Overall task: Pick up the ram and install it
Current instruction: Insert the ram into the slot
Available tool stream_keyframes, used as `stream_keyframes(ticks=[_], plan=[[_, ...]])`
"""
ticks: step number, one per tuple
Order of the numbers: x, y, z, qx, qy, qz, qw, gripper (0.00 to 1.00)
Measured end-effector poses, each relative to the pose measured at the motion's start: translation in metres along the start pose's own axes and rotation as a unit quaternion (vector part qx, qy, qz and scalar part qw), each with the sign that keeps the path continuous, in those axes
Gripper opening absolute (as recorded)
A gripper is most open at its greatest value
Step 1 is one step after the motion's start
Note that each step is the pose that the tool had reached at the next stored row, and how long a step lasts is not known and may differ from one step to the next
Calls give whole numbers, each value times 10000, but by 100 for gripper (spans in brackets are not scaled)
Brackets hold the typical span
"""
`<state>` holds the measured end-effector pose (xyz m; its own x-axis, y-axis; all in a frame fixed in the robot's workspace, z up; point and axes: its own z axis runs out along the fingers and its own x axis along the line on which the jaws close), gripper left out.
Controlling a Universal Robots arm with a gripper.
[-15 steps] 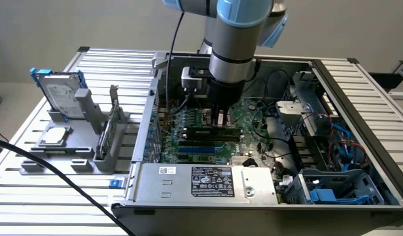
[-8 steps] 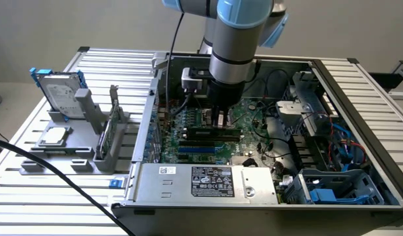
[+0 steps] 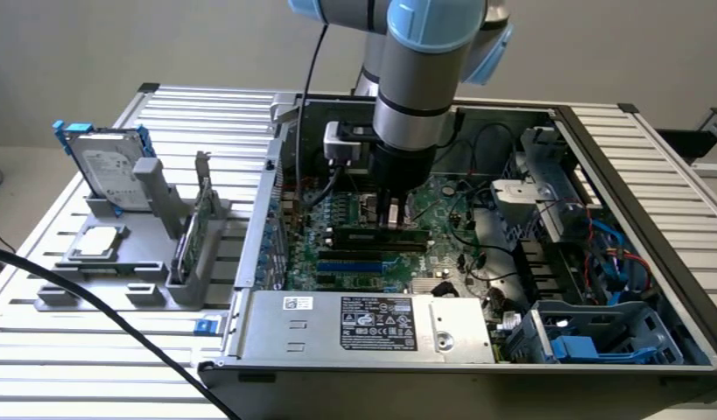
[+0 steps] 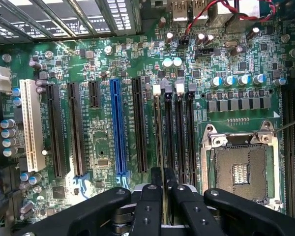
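The ram (image 3: 368, 234) is a slim dark-green stick lying along the black memory slots of the motherboard (image 3: 434, 206) inside the open computer case. My gripper (image 3: 391, 215) reaches straight down onto its middle. In the wrist view the ram (image 4: 161, 132) shows edge-on as a thin line between my two black fingers (image 4: 150, 201), lined up with a black slot that has a white latch (image 4: 156, 89) at its far end. My gripper (image 4: 162, 178) is shut on the ram. I cannot tell whether the stick is pressed fully into the slot.
An empty processor socket (image 4: 241, 167) sits beside the memory slots, and blue and white expansion slots (image 4: 119, 128) on the other side. The silver power supply (image 3: 364, 324) lines the case front. On the exterior view's left, a grey rack (image 3: 137, 262) holds a hard drive (image 3: 107, 171) and a processor chip (image 3: 95, 243).
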<state>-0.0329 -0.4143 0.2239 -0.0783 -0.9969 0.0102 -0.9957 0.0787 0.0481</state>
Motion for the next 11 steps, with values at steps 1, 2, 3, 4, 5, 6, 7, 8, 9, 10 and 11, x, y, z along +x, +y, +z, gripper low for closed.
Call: stream_keyframes(ticks=[1, 2, 3, 4, 5, 6, 7, 8, 9, 10, 11], plan=[[0, 0, 1, 0, -1, 0, 10000, 14], [-1, -1, 3, 0, -2, 0, 10000, 14], [-3, -1, 6, 0, -3, -1, 10000, 14], [-5, -1, 8, 0, -3, -1, 10000, 14], [-7, 0, 9, 0, -4, -1, 10000, 14], [-9, 0, 12, 0, -5, -1, 10000, 14], [-12, 0, 15, 0, -5, -1, 10000, 14], [-14, 0, 16, 0, -5, -1, 10000, 14], [-17, 0, 18, -1, -5, -1, 10000, 14], [-17, 0, 21, -1, -5, -1, 10000, 14], [-17, 0, 24, -1, -5, -1, 10000, 14]])
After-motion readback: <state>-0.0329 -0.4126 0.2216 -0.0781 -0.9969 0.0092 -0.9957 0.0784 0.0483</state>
